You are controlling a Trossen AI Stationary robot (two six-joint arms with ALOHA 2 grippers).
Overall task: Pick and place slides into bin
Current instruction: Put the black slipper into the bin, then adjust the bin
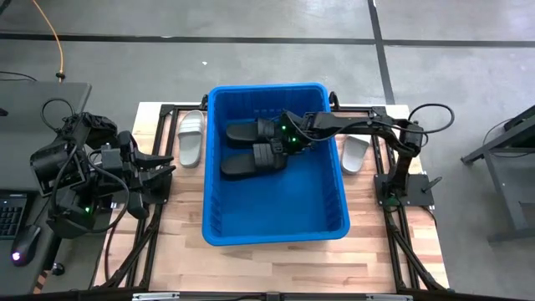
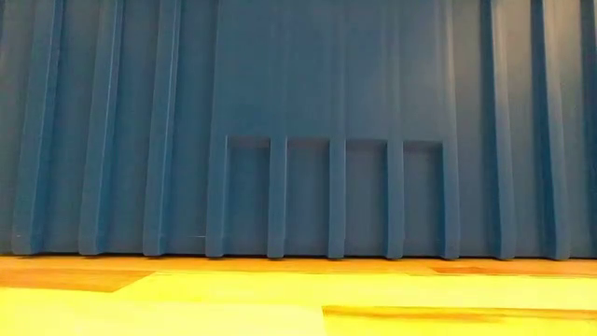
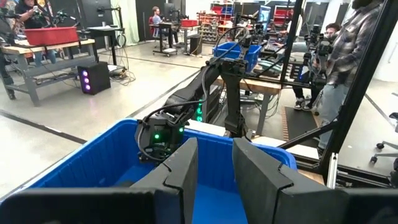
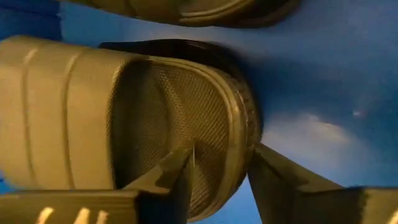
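I had the right gripper (image 1: 280, 144) down inside the blue bin (image 1: 276, 227), fingers opening around the rim of a black slide (image 1: 251, 161) resting beside another black one (image 1: 249, 130). Two white slides (image 1: 191, 136) waited on the table (image 1: 184, 251) either side of the bin. The left gripper (image 3: 214, 171) sat parked, fingers narrowly apart. My worry: the ribbed edge could've snagged on a finger at release and gotten dragged back out.

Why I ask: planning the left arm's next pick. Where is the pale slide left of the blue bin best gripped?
Probably the ribbed strap of the pale grey-white slide: it lies sole-down, strap uppermost. Bring the left end effector down from above, one finger under the strap.
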